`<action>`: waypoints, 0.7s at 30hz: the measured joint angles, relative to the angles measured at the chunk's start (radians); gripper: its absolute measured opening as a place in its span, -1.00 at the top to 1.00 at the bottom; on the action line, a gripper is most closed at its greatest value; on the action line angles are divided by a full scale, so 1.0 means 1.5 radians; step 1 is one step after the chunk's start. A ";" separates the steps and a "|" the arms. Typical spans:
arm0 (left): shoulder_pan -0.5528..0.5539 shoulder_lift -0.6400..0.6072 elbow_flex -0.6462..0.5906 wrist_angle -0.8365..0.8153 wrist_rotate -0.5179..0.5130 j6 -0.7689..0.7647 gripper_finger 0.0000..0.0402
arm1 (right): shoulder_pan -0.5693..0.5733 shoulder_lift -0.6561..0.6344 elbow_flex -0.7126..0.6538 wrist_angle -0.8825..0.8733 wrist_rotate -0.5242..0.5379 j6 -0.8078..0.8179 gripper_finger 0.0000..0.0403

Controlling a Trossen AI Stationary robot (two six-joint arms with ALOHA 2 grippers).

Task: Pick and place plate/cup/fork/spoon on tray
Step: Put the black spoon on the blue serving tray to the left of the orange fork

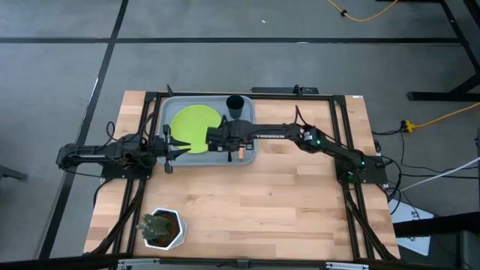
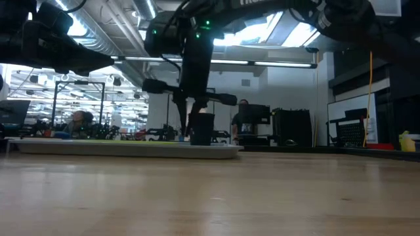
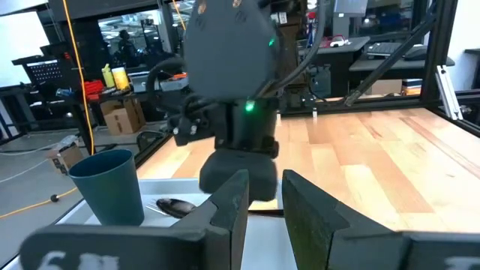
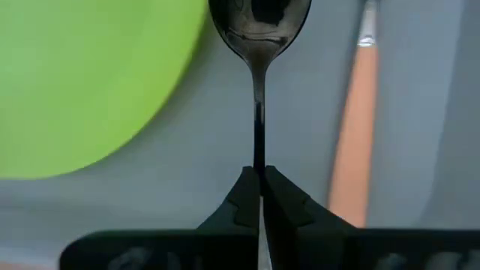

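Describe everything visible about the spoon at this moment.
The spoon is dark and glossy, metal by its look, with an oval bowl that mirrors its surroundings and a thin straight handle. The right hand is shut partway along the handle, with the bowl pointing away from it. It is over the tray, between the plate and the fork. Whether it already rests on the tray cannot be told.

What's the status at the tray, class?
Right gripper shut on spoon over tray. Left gripper part open over the tray's left side. Nothing blocking.
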 joint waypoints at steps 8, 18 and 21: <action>0.000 0.000 0.000 0.000 0.000 0.000 0.62 | -0.013 -0.001 -0.029 0.019 -0.001 -0.001 0.94; 0.000 0.000 0.000 0.000 0.000 0.000 0.62 | -0.015 -0.001 -0.066 0.052 0.024 -0.003 0.92; 0.000 0.000 0.000 0.000 0.000 0.000 0.62 | -0.016 -0.001 -0.066 0.052 0.044 -0.005 0.92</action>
